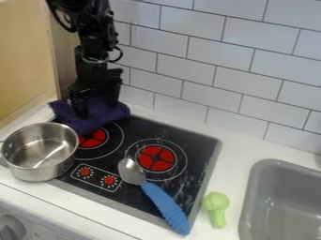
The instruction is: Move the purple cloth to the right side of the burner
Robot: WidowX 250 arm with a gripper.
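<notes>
White tiles (pixel 248 77) back the stove (pixel 199 146). Your gripper (pixel 98 108) hangs with its fingers wide, straddling the purple cloth (pixel 86 124) directly below, at the stove's back-left corner; your carry to the burner's right side runs toward the sink (pixel 247 199).

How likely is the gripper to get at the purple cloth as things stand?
Likely yes: the gripper is right down at the cloth, coming in from above. The pot stands on the camera's side of the cloth, so it doesn't look to block that approach.
</notes>
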